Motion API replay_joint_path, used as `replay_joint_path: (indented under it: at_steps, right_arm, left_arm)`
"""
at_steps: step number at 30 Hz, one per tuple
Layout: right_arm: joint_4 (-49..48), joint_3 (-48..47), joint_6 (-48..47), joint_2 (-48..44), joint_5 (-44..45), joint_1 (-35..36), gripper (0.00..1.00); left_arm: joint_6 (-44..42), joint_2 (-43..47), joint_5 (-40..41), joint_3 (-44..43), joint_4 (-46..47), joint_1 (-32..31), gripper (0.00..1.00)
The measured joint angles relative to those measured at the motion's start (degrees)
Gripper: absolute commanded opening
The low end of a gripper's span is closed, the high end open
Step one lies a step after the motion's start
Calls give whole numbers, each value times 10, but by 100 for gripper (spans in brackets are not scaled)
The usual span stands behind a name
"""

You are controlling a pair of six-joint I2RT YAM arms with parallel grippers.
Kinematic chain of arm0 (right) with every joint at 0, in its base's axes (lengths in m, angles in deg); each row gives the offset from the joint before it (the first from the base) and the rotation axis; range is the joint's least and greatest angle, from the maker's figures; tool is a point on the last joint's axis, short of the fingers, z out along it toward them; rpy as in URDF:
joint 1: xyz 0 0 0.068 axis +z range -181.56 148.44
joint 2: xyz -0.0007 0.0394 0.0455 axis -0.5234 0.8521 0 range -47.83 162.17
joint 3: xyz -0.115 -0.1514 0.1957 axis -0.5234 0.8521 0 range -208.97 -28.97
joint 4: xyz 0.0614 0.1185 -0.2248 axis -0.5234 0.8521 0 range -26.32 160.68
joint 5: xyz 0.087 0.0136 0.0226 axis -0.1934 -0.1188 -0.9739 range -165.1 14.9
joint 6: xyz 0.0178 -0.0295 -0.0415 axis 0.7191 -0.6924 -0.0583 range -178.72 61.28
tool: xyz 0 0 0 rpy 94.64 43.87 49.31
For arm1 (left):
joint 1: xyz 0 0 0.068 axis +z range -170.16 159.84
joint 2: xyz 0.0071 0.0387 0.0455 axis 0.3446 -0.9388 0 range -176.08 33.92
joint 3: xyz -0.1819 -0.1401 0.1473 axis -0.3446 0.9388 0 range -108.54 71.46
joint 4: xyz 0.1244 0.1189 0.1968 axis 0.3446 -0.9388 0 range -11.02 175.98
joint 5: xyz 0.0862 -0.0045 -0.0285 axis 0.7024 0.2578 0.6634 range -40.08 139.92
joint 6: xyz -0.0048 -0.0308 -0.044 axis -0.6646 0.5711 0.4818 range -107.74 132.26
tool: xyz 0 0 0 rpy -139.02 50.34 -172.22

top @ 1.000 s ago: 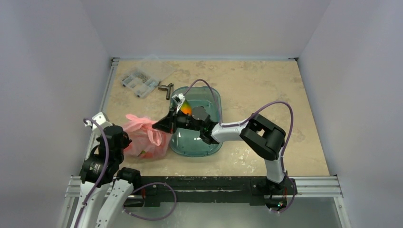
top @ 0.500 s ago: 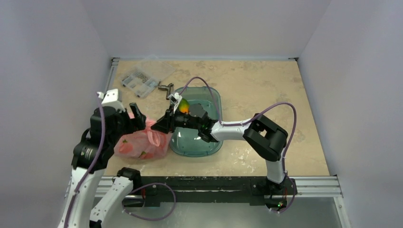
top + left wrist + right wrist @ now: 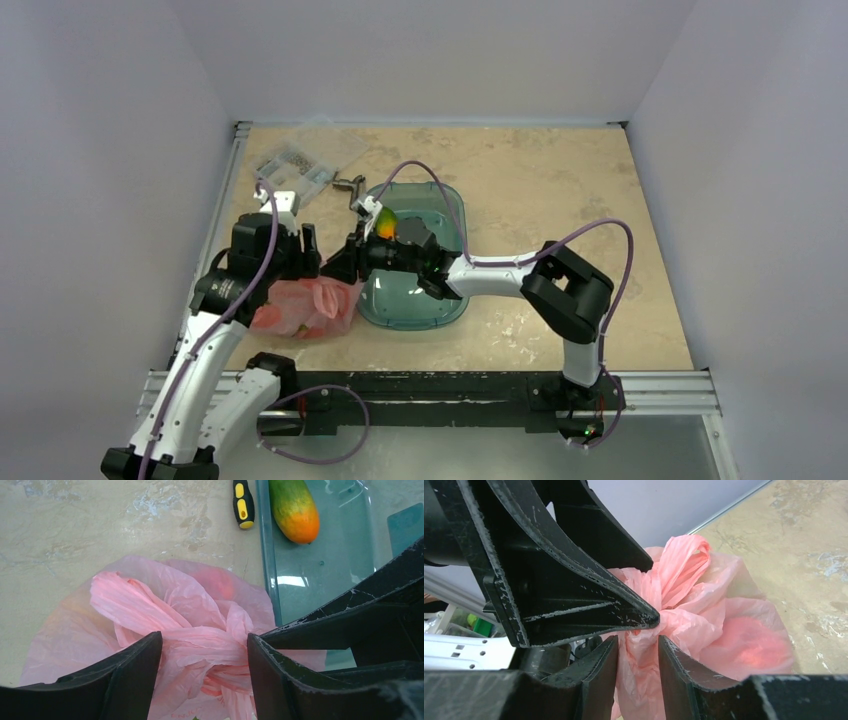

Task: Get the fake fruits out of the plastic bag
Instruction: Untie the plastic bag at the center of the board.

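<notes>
The pink plastic bag (image 3: 305, 308) lies left of the teal tub, its handles twisted into a bunch on top. My left gripper (image 3: 205, 650) is open and straddles that bunch (image 3: 200, 645) from above. My right gripper (image 3: 638, 652) reaches in from the tub side, its jaws a little apart with crumpled bag plastic filling the gap; the grip is slack. The two grippers' fingers nearly touch over the bag. The fake fruits show only as a red blur (image 3: 749, 642) through the bag's wall (image 3: 220, 582).
A teal see-through tub (image 3: 415, 305) stands right of the bag and holds a green-to-orange mango-like fruit (image 3: 295, 507). A yellow-and-black hammer (image 3: 242, 502) lies beside the tub's rim. A clear parts box (image 3: 292, 168) sits at the back left.
My left arm has swung from the near left edge to above the bag and its jaws have opened. The right gripper's jaws have parted slightly at the bag's bunch.
</notes>
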Motion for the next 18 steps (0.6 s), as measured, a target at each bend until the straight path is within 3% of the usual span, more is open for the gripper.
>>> replay_joint_path:
  at_steps: [5, 7, 11, 13, 15, 18]
  right_arm:
    - [18, -2, -10, 0, 5, 2, 39]
    - [28, -5, -14, 0, 13, 3, 39]
    - [45, -9, -28, 0, 32, 10, 35]
    - [50, -10, -34, 0, 46, 16, 28]
    - [53, -9, -35, 0, 57, 18, 14]
    - [18, 9, -11, -7, 61, 19, 9]
  left_arm:
    - [0, 34, 2, 30, 25, 0, 40]
    - [-2, 42, 2, 34, 29, 0, 27]
    - [-10, 44, 8, 35, 30, 0, 14]
    - [-11, 46, 17, 35, 30, 0, 0]
    - [-10, 52, 32, 35, 30, 0, 0]
    - [-3, 80, 81, 35, 26, 0, 0]
